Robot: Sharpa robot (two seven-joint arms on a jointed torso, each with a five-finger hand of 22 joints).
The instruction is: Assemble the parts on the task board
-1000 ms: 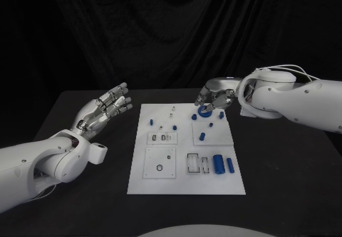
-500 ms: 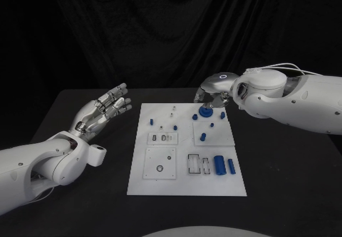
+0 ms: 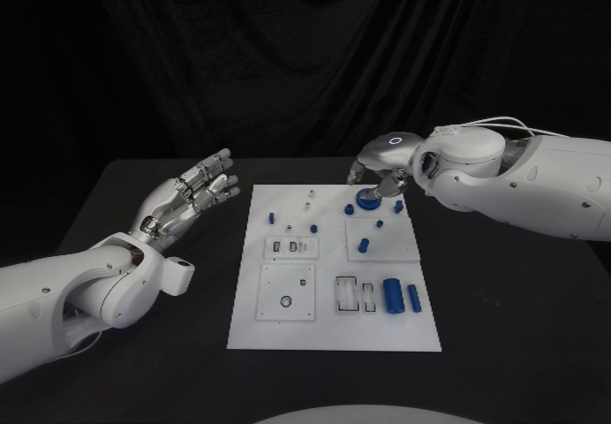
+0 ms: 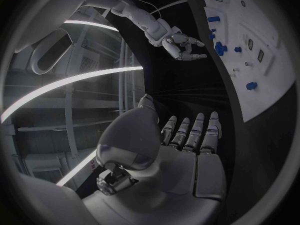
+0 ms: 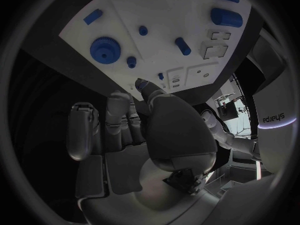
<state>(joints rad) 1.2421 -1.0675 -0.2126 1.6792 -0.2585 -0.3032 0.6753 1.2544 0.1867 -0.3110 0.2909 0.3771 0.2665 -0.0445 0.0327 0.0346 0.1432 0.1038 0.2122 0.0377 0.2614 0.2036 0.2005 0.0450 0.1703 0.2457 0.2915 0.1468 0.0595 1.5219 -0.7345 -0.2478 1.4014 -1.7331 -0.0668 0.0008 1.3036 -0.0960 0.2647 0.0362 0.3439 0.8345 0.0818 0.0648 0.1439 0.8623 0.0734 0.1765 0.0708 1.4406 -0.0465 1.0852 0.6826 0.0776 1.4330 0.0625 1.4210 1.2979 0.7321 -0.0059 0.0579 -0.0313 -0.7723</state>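
The white task board (image 3: 325,327) lies in the middle of the table, with small blue parts on it. A blue gear (image 3: 368,201) lies flat near the board's far right edge, also seen in the right wrist view (image 5: 105,50) and the left wrist view (image 4: 220,48). My right hand (image 3: 385,179) hovers just above and behind the gear, fingers apart, holding nothing (image 5: 122,122). Left of the board, my left hand (image 3: 189,196) is raised with its fingers stretched out and its palm bare (image 4: 187,135).
Short blue pegs (image 3: 362,245) stand around the board's far half. A thick blue cylinder (image 3: 392,294) and a thinner one (image 3: 411,296) lie at the near right beside empty slots (image 3: 346,293). Black table surrounds the board.
My right hand has moved down at the blue gear and turned at the wrist; the gear stays on the board. The left hand has not moved.
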